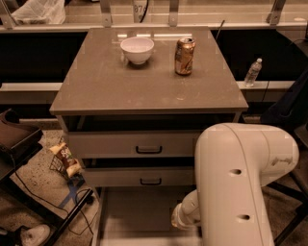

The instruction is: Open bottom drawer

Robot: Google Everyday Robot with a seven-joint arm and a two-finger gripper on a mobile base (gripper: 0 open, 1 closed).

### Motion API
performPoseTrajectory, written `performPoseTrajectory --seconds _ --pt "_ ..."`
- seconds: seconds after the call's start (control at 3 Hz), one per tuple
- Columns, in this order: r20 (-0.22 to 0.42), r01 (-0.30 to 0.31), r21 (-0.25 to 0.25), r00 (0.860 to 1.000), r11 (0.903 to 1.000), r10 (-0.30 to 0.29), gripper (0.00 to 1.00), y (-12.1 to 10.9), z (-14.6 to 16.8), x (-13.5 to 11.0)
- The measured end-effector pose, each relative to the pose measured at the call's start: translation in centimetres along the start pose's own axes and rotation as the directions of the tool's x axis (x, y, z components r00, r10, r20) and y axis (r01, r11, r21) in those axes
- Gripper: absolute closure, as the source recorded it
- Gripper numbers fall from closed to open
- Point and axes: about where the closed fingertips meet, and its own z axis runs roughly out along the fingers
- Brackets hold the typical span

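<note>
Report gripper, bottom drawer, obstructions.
Gripper partly in view; white robot arm reaches down at the drawer's right. Pale grey-beige bottom drawer pulled out, flat inside showing. Nothing visible in its way.

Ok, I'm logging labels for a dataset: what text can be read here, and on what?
"87": white tag at the top edge, cut off, uncertain.
Can: print too blurred to read.
Water bottle, snack bag: unreadable.
Arm, bottom drawer: no text; the tool is partly out of view behind the arm.

Pulled-out bottom drawer [137, 214] free above, robot arm [240, 187] blocking its right side, gripper partly hidden behind the arm.
</note>
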Motion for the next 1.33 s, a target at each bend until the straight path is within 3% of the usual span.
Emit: performPoseTrajectory --seconds 0.33,0.67,1.0,1.33 --pt "-0.020 -0.037 -0.004 0.999 0.9993 0.037 1.00 -0.5 3.1 2.9" --pt "-0.069 -0.068 -0.024 0.995 0.9974 0.066 1.00 0.7 5.0 6.0" --pt "-0.067 -0.070 -0.035 0.995 0.9969 0.068 1.00 0.9 5.3 6.0" --pt "-0.061 -0.080 -0.079 0.995 0.9937 0.075 1.00 1.7 6.6 5.9"
